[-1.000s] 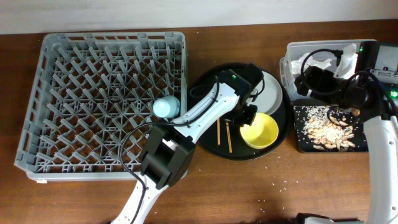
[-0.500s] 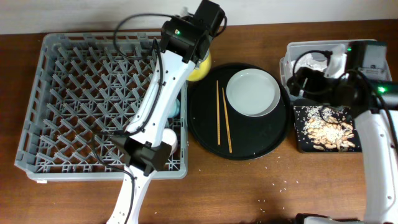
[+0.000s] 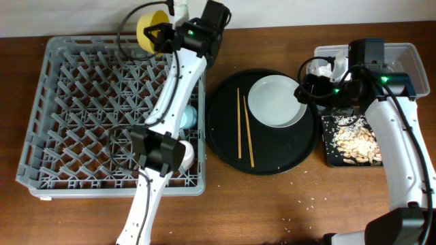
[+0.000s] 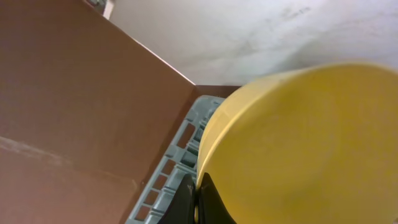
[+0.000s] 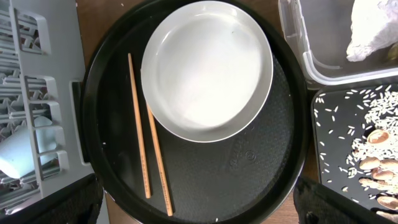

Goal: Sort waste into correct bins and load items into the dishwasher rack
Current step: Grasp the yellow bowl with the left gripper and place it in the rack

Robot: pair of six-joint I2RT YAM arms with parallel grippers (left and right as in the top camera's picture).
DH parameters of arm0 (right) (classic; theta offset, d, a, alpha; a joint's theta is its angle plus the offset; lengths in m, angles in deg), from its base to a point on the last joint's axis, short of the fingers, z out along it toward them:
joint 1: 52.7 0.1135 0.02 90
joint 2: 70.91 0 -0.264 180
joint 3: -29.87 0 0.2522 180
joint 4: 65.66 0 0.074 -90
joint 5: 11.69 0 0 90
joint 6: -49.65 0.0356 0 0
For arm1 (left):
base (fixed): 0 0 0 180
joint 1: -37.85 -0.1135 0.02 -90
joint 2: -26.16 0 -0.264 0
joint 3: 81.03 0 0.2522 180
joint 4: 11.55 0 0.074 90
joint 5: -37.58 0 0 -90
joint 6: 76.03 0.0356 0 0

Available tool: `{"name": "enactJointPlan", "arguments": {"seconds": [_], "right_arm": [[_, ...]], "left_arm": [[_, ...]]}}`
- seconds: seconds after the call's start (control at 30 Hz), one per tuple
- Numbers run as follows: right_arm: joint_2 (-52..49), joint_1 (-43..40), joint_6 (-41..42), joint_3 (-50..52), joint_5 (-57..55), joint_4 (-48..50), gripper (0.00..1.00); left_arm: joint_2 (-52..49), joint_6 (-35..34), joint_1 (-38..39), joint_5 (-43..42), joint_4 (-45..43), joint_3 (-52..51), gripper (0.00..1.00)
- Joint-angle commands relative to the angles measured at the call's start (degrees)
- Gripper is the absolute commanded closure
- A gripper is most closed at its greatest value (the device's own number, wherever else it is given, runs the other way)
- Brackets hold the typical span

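Observation:
My left gripper [image 3: 163, 33] is shut on the rim of the yellow bowl [image 3: 150, 28] and holds it on edge above the far edge of the grey dishwasher rack [image 3: 75, 102]. In the left wrist view the bowl [image 4: 298, 143] fills the right half of the frame and the fingertips [image 4: 208, 202] pinch its rim. My right gripper [image 3: 308, 90] is open and empty over the right edge of the white plate [image 3: 276, 102]. The plate [image 5: 208, 68] and two chopsticks [image 5: 138, 124] lie below it. The light blue cup [image 3: 189, 116] stands in the rack. The pink cup is not clearly seen.
The plate and chopsticks [image 3: 243, 131] lie on a large round black tray [image 3: 272, 160]. The clear tub [image 3: 409, 54] holds a white napkin [image 3: 338, 64]. The black rectangular tray [image 3: 330, 153] holds rice and beige scraps [image 3: 357, 141]. Stray rice grains [image 3: 300, 211] lie on the table.
My left arm lifted the yellow bowl off the round tray and swung it left to the rack's far edge. My right gripper moved left from the tub to the plate's edge.

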Motion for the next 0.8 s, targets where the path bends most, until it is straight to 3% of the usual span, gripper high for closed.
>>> {"name": "enactJointPlan", "arguments": {"seconds": [0.0,0.5,0.63,0.77], "right_arm": [[-0.42,0.20,-0.42,0.42,-0.50,0.02,0.02],[-0.42,0.20,-0.42,0.42,-0.50,0.02,0.02],[-0.42,0.20,-0.42,0.42,-0.52,0.02,0.02],[-0.42,0.20,-0.42,0.42,-0.50,0.02,0.02]], "left_arm": [[-2.89,-0.15,0.15,2.51,-0.87,-0.07,1.00],[-8.44,-0.13,3.43,-4.87,3.26,-0.07,1.00],[-8.44,-0.13,4.98,-6.99,11.89,-0.07,1.00],[-8.41,-0.13,6.14,-13.73,17.09,-0.04,0.78]]}}
